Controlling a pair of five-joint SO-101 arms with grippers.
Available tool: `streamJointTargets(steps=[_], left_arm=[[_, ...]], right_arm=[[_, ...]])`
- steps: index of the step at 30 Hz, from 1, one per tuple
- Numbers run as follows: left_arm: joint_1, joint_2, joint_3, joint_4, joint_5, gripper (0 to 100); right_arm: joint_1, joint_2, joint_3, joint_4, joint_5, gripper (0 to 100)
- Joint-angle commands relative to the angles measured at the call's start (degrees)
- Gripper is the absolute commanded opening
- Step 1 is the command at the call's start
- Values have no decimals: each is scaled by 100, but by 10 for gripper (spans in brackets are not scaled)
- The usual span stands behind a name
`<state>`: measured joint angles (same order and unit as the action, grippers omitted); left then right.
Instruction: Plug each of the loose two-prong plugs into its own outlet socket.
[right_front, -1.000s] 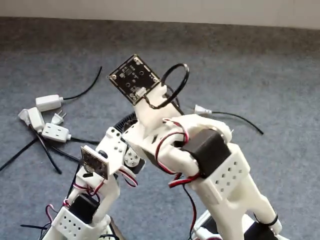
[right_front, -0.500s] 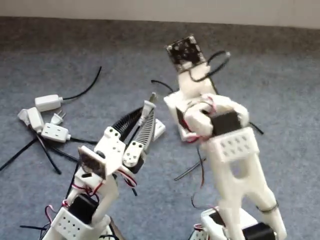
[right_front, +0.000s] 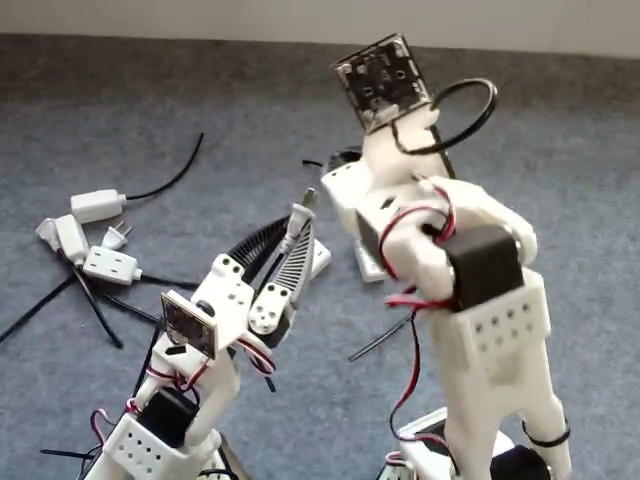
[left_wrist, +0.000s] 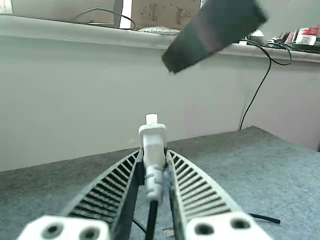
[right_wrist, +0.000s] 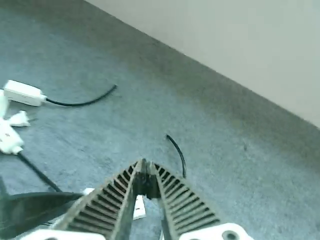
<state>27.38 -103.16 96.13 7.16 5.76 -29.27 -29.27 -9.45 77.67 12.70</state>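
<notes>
Plug, white and two-pronged, stood pinched between the ribbed fingers of the left tool, prongs pointing away from the tool and a black cord trailing beneath; seen from above, it hung raised over the grey desk, just beside a white outlet block; the right tool hovered near, its fingers pressed together at the tips, though whether they gripped anything could not be told; well apart, another loose plug lay among white sockets; print on the cardboard box was too blurred to read.
</notes>
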Motion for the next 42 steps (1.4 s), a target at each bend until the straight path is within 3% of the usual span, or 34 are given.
streamJointTargets(steps=[1,7,17,22,29,37,42], left_arm=[[66,-13,92,-114,18,6],[31,-13,92,-114,18,6],[22,-13,92,-114,18,6],[22,-13,92,-123,18,6],[48,-13,92,-123,18,6],[66,4,92,-114,26,6],[31,4,92,-114,26,6]], right_arm=[[-848,-66,-848,435,70,7],[-1165,-66,-92,286,62,7],[787,-136,2853,-1305,70,7],[1068,-145,3266,-1675,70,7],[1024,-629,2325,-1429,70,7],[-664,-840,532,-303,70,7],[-884,-831,1174,-602,62,7]])
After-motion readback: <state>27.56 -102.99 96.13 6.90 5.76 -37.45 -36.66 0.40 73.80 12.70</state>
